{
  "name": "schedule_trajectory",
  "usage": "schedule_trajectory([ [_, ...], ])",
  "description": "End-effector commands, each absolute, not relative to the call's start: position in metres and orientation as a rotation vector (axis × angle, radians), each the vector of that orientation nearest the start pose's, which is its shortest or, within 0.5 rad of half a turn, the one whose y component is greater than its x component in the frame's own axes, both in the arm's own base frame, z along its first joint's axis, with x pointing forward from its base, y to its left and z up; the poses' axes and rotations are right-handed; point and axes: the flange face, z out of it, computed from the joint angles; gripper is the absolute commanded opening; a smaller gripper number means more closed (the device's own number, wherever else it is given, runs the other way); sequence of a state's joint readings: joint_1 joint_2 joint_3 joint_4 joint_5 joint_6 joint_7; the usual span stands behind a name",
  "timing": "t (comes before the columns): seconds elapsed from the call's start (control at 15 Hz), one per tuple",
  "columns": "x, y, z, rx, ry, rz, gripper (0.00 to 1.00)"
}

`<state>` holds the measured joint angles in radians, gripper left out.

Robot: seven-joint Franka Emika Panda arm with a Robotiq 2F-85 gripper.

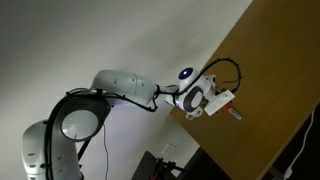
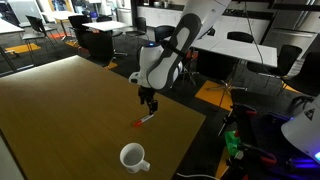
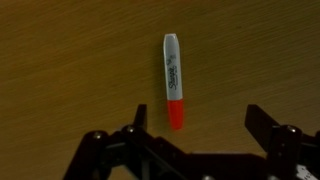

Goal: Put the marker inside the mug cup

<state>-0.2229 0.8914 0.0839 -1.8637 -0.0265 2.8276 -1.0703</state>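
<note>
The gripper (image 2: 150, 106) is hovering over the wooden counter (image 2: 70, 110) with its jaws spread wide, grasping nothing. The marker (image 3: 173, 80) is lying flat on the counter, just beyond the jaws, its red end pointing toward them. The mug cup (image 2: 133, 157) is standing upright nearby, apart from the marker.

Wrist view crops hand (image 3: 195, 120) at bottom; exterior marker (image 2: 146, 121) tiny
</note>
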Motion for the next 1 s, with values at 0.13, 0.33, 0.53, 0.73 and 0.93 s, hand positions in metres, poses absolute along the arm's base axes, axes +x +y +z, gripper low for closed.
schedule_trajectory([
  [0.13,0.626,-0.081,0.014,-2.807,-1.365,-0.172,1.00],
  [0.33,0.631,-0.081,0.001,-2.805,-1.357,-0.172,1.00],
  [0.53,0.637,-0.081,-0.009,-2.807,-1.355,-0.167,1.00],
  [0.73,0.643,-0.081,-0.018,-2.809,-1.353,-0.163,1.00],
  [0.93,0.648,-0.082,-0.025,-2.805,-1.347,-0.148,1.00],
])
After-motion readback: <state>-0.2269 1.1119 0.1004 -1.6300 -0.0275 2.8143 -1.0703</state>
